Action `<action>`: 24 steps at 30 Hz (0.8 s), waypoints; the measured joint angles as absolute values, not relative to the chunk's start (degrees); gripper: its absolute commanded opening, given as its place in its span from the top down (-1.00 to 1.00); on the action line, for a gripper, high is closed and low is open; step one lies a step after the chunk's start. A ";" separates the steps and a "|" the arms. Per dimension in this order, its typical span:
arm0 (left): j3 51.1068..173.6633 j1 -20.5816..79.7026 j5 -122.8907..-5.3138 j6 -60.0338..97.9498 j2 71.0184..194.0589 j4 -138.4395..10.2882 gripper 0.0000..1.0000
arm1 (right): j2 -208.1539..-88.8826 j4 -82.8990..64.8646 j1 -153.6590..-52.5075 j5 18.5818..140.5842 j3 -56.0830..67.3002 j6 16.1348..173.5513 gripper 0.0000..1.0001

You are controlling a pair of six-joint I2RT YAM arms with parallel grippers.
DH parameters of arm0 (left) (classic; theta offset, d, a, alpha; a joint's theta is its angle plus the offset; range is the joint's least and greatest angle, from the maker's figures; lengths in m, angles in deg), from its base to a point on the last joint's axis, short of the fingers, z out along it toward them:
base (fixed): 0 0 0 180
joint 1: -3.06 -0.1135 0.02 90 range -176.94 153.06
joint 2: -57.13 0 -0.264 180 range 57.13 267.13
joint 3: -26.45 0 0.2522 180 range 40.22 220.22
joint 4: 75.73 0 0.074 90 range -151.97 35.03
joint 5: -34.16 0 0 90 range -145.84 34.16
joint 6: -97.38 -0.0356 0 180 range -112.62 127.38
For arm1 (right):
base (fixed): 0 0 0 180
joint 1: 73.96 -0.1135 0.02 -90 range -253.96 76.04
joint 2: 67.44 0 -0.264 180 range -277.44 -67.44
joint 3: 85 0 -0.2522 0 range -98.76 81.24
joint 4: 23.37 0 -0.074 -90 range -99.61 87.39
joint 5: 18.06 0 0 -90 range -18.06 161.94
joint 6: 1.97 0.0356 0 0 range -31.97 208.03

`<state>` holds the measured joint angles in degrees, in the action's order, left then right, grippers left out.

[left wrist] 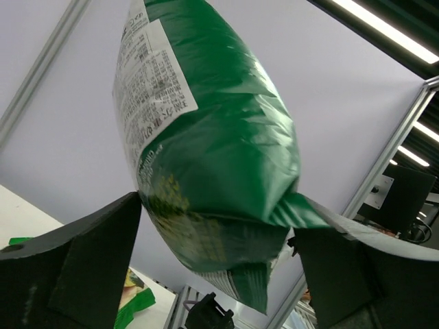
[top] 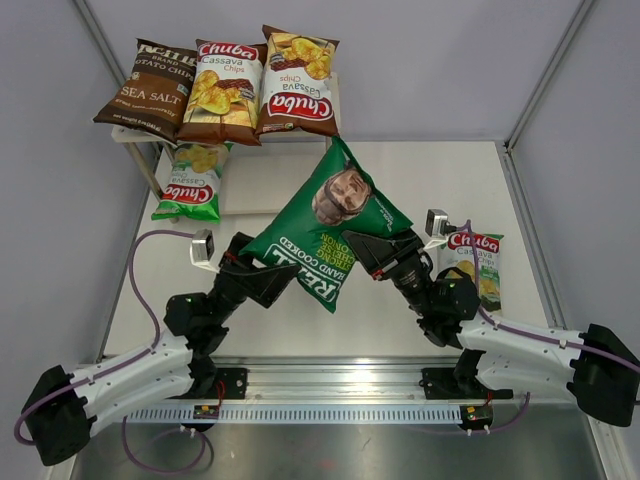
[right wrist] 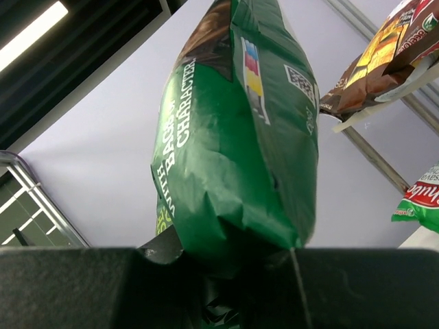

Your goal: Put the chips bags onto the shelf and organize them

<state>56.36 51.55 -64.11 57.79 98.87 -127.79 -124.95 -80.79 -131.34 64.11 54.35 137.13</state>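
Observation:
The dark green "REAL" bag (top: 325, 225) hangs in the air above the table's middle, between both arms. My right gripper (top: 385, 250) is shut on its right edge; the right wrist view shows the bag (right wrist: 233, 137) rising out of the closed jaws (right wrist: 233, 264). My left gripper (top: 283, 280) is open, its fingers wide apart on either side of the bag's lower end (left wrist: 212, 171), touching it. The shelf (top: 262, 188) stands at the back left. Its top tier holds the Sea Salt bag (top: 150, 90) and two brown Chuba bags (top: 225, 92) (top: 297, 85). One green Chuba bag (top: 188, 182) lies on the lower tier.
A second green Chuba bag (top: 478, 262) lies on the table at the right, beside my right arm. Grey walls with metal frame posts close in the table at the back and on both sides. The shelf's top board and leg (right wrist: 374, 157) show in the right wrist view.

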 measured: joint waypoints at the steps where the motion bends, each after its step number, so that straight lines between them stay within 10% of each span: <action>1: 56.38 51.57 -63.94 57.57 98.80 -127.51 -0.56 | -125.06 -80.90 -131.67 64.06 54.48 137.13 0.73; 9: 57.06 51.55 -62.21 55.32 98.26 -125.43 0.45 | -125.52 -80.96 -131.89 64.08 54.65 136.87 0.44; 16: 52.79 51.75 -60.22 54.86 93.91 -120.45 0.75 | -115.58 -69.23 -132.96 62.45 57.58 133.83 -0.54; 24: 43.18 51.75 -55.11 56.52 85.32 -114.64 0.81 | -97.59 -43.48 -133.33 53.66 58.09 127.08 -0.65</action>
<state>43.18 51.75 -55.11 56.52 85.32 -114.64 -97.59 -43.48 -133.33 53.66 58.09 127.08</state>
